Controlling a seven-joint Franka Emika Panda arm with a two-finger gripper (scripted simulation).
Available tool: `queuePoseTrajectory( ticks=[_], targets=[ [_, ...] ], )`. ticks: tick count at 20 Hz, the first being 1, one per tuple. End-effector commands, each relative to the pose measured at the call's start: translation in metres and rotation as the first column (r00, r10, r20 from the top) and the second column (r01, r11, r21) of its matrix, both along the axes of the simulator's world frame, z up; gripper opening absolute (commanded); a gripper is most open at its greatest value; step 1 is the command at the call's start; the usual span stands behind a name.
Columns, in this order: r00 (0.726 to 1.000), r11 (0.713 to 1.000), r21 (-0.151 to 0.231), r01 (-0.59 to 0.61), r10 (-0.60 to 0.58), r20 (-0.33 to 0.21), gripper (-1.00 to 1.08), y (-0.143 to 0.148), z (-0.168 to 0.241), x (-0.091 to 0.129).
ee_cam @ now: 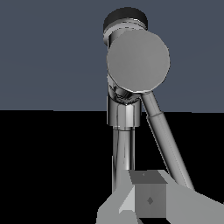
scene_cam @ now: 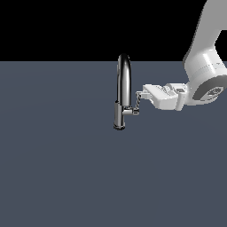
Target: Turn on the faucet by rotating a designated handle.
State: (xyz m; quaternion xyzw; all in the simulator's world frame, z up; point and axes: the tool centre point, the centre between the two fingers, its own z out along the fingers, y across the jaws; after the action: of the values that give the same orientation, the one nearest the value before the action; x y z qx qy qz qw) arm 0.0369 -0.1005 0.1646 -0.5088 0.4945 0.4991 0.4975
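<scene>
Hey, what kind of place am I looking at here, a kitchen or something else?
Not a real kitchen: it looks like a bare simulated test scene. A lone chrome faucet stands on a flat grey floor under a plain black background, with a white robot gripper at its handle.

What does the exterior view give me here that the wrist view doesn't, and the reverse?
Only the exterior view shows the arm reaching in from its right, the whole arched spout, and the claw at the handle's upper end. Only the wrist view shows the stub's round end cap face-on and one claw finger close up. Both show the faucet and handle.
</scene>
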Motion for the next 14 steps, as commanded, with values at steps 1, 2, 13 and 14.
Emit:
queuePoseTrajectory(
  ticks=[1,2,13,14],
  targets=[
    [1.0,1.0,0.007,-0.011,0.011,-0.001,-1.0,0.004,0.003,-0.008],
    [1.0,1.0,0.007,-0.011,0.011,-0.001,-1.0,0.004,0.003,-0.011],
    [1.0,1.0,0.003,-0.005,0.005,0.0,-1.0,0.0,-0.016,-0.037],
    [1.0,1.0,0.004,-0.006,0.006,0.0,-1.0,0.001,-0.019,-0.04]
  ],
)
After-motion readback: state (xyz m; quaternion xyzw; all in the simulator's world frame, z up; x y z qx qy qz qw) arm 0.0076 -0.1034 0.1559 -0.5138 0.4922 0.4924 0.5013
